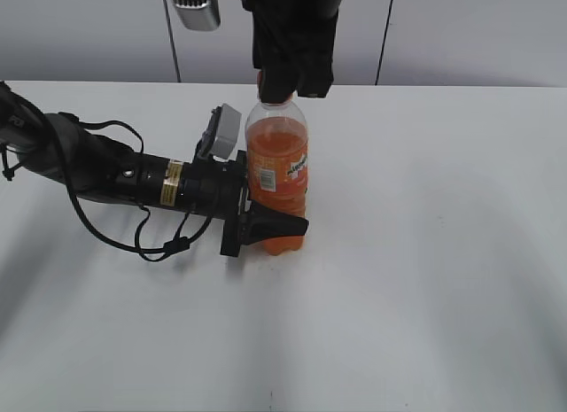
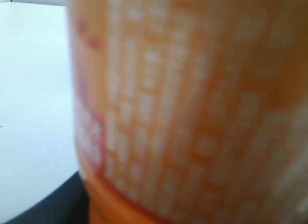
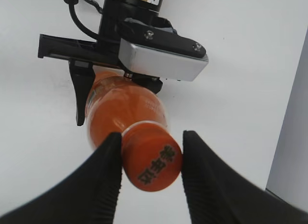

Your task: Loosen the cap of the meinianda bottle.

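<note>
Meinianda bottle [image 1: 277, 168] stands upright on white counter [image 1: 425, 252]. Left claw [image 1: 266, 228] pinches the bottle's lower body from the side. Right claw [image 3: 150, 159] above the bottle, fingers [image 3: 98, 185] pressed on both sides of the orange cap [image 3: 153, 164].

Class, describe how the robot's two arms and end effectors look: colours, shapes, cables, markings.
Left arm: black, cylindrical, yellow label, looping black cables, grey wrist camera box. Left end effector: black, flat fingers. Right end effector: black, ribbed, tapering fingers; its grey camera box sits beside it.
</note>
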Controlling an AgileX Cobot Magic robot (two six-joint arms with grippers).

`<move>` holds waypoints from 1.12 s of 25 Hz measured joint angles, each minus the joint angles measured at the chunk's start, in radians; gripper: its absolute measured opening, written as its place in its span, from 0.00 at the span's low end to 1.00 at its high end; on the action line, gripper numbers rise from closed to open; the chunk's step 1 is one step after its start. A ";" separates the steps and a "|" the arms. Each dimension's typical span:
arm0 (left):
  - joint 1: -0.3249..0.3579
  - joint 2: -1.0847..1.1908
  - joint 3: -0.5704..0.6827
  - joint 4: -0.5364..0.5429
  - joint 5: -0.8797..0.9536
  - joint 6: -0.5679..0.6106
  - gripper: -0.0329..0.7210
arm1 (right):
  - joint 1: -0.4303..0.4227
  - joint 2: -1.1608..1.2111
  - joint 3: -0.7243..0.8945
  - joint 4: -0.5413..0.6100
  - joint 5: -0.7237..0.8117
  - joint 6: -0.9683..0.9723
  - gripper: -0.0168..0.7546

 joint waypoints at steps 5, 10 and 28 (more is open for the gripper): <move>-0.001 0.000 0.000 0.000 0.000 0.000 0.59 | 0.000 0.000 0.000 0.001 -0.002 0.009 0.42; -0.001 0.000 0.000 0.000 0.000 0.000 0.59 | 0.000 0.000 0.000 0.001 -0.002 0.030 0.41; -0.003 0.000 0.000 -0.007 0.007 -0.012 0.59 | 0.001 0.000 -0.021 0.010 -0.003 0.078 0.56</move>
